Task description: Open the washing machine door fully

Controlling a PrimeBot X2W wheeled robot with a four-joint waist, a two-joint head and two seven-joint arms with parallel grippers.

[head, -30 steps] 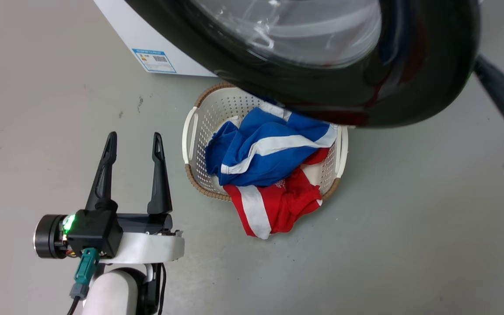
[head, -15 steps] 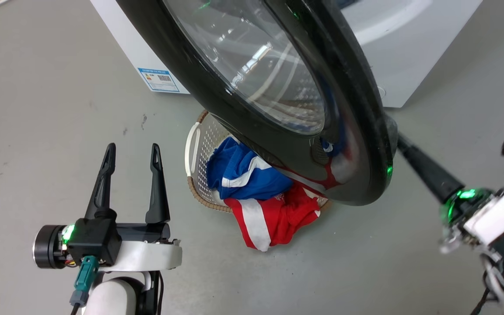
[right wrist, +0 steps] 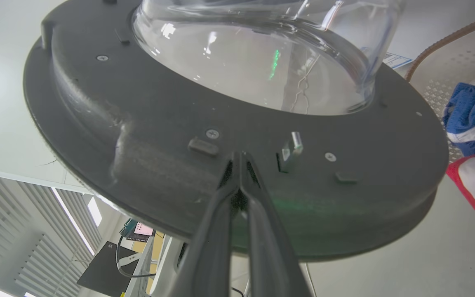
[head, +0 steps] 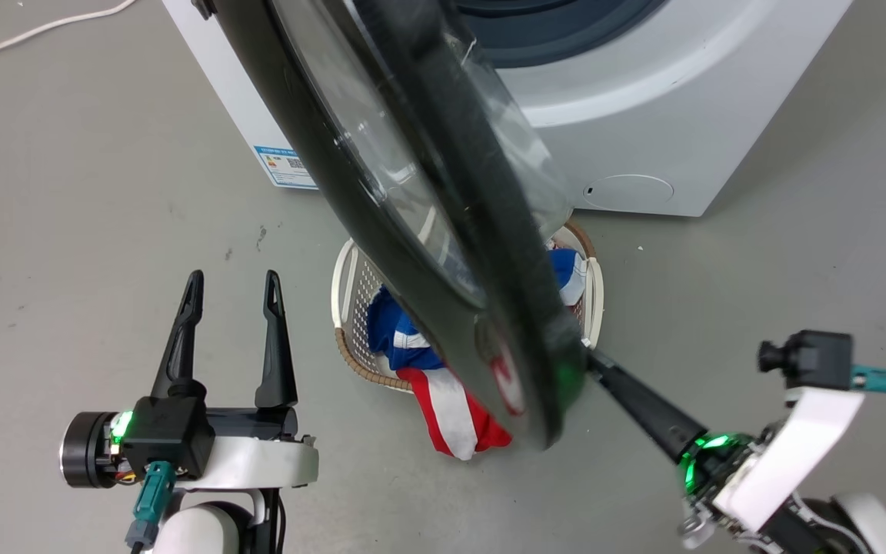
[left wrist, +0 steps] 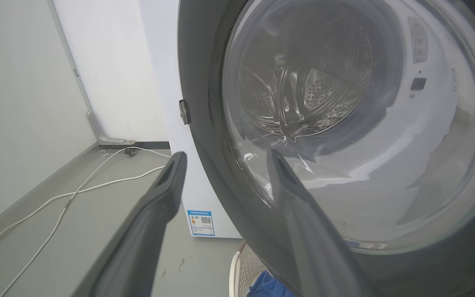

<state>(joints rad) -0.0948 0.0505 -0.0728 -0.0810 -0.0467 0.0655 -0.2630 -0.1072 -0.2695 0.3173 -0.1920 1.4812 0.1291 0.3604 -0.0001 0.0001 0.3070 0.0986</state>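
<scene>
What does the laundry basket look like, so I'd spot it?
Find the white washing machine; on the floor right before it, under its swung-out black door, sits the basket. Nothing else there is perforated, brown-rimmed and full of blue and red clothes.

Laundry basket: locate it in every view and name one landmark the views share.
Head view: laundry basket at centre, partly behind the washing machine door.
Left wrist view: laundry basket at the bottom edge, under the door.
Right wrist view: laundry basket at the upper right, beyond the door.
Shared landmark: the blue clothes inside it.
</scene>
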